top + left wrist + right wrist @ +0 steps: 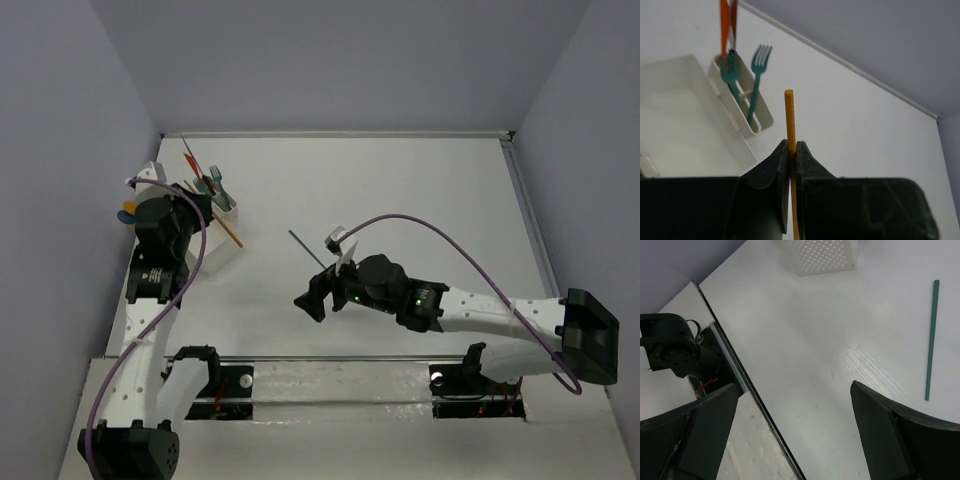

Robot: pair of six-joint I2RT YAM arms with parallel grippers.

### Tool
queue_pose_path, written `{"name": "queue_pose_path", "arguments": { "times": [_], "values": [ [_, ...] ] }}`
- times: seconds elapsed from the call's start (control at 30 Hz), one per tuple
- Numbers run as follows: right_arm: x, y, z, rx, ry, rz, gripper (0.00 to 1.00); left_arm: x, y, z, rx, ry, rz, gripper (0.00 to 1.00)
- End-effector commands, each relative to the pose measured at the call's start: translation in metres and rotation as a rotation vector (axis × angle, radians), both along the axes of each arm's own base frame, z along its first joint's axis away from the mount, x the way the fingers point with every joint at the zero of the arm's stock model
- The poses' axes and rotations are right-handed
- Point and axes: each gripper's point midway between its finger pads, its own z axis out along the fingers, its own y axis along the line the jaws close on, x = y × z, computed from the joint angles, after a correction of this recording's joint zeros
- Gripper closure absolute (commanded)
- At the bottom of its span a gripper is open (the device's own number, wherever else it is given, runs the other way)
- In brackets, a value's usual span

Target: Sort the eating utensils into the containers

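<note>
Black fingers (767, 175) of the left gripper (790, 150) are being shown closest to the left wrist lens. They are pressed together on an orange stick (789, 115), which is being pinched partway along its length so that only a short part is showing above the jaws.

To the left of the stick, the white organiser (690, 100) is being seen at the far left of the table (400, 190). In its narrow compartment a teal fork (759, 70) is being propped tines up. Another teal utensil (730, 70) is standing just beside it, its head too blurred to be named. Orange and red handles (726, 25) are being seen rising further back in the organiser.

Further right, near the middle of the table, a teal stick (931, 340) is being shown lying flat, well apart from the organiser. The right gripper (790, 400) is being held over the tabletop just beside that stick. Its fingers are spread wide with nothing between them, and the stick is lying outside them. A purple cable (420, 222) is being carried in an arc above the right arm.
</note>
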Motion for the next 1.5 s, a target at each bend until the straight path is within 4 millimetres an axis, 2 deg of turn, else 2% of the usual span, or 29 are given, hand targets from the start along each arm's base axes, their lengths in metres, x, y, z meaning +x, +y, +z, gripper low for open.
{"name": "queue_pose_path", "arguments": {
  "times": [0.0,0.07,0.23,0.4,0.5,0.8,1.13,1.17,1.2,1.27,1.3,1.37,1.47],
  "values": [
    [-0.004,-0.012,-0.002,0.024,-0.031,-0.006,0.0,0.008,0.066,0.039,0.139,-0.045,0.234,1.0],
    [-0.006,-0.016,-0.005,0.022,-0.028,-0.008,0.0,0.012,0.077,0.034,0.161,-0.015,0.276,1.0],
    [-0.011,-0.027,-0.01,0.028,-0.014,-0.011,0.0,0.007,0.131,0.04,0.218,-0.031,0.531,1.0],
    [-0.014,-0.037,-0.01,0.037,-0.017,-0.026,0.0,0.004,0.152,0.034,0.254,-0.022,0.638,1.0],
    [-0.014,-0.044,-0.008,0.049,-0.024,-0.036,0.0,-0.004,0.173,0.033,0.321,-0.007,0.751,1.0],
    [-0.011,-0.053,-0.008,0.046,-0.042,-0.066,0.0,-0.014,0.188,0.01,0.406,0.034,0.831,1.0],
    [-0.009,-0.054,-0.008,0.049,-0.038,-0.085,0.0,0.002,0.184,-0.013,0.425,0.078,0.771,1.0],
    [-0.009,-0.054,-0.008,0.047,-0.038,-0.085,0.0,0.004,0.183,-0.014,0.423,0.079,0.76,0.97],
    [-0.009,-0.054,-0.007,0.049,-0.035,-0.086,0.0,0.005,0.182,-0.014,0.42,0.076,0.755,0.85],
    [-0.008,-0.055,-0.006,0.055,-0.036,-0.092,0.0,0.007,0.181,-0.013,0.415,0.072,0.745,0.73],
    [-0.008,-0.055,-0.005,0.057,-0.036,-0.096,0.0,0.008,0.18,-0.011,0.414,0.067,0.742,0.62],
    [-0.006,-0.055,-0.009,0.044,-0.033,-0.106,0.0,0.008,0.179,-0.009,0.409,0.059,0.739,0.48],
    [-0.004,-0.052,-0.008,0.037,-0.027,-0.114,0.0,0.011,0.172,0.003,0.376,0.013,0.704,0.35]
  ]
}}
